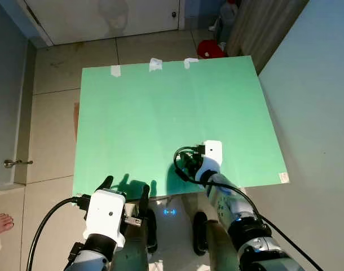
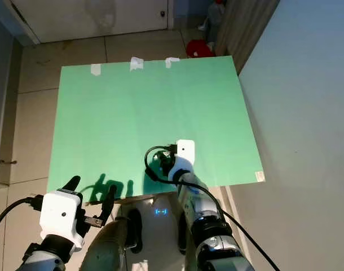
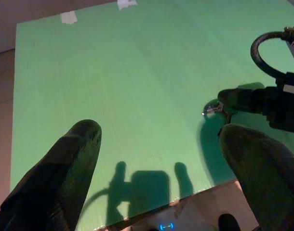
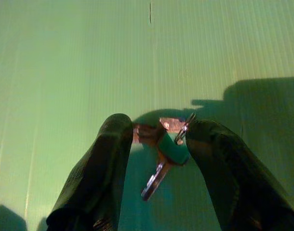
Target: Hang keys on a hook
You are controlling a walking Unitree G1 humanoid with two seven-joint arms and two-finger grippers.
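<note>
Right tool (image 4: 159,139) low over the near part of a flat pale-green corrugated board (image 1: 161,113) that serves as the bench top. Its two black fingers (image 4: 106,159) are closed on a small bunch of metal keys with a green plastic head and a wire ring (image 4: 166,144); one key blade hangs down between the fingers, just above the green surface. From the left wrist view the keys show as a small glint at the tip of the right tool, near the board's near edge.

Left tool (image 1: 127,189) hovers at the near-left edge of the board, fingers spread apart, holding nothing; its shadow falls on the green sheet.

Surroundings: three white tape strips (image 1: 155,64) along the far edge of the board. Tiled floor (image 1: 53,113) all round. White door (image 1: 104,17) beyond. Red object (image 1: 210,49) on the floor at the far right corner, beside a grey curtain or panel (image 1: 256,28). Plain wall (image 1: 318,113) on the right. Metal door handle (image 1: 17,163) at the left edge. A person's bare foot (image 1: 0,223) at lower left.
</note>
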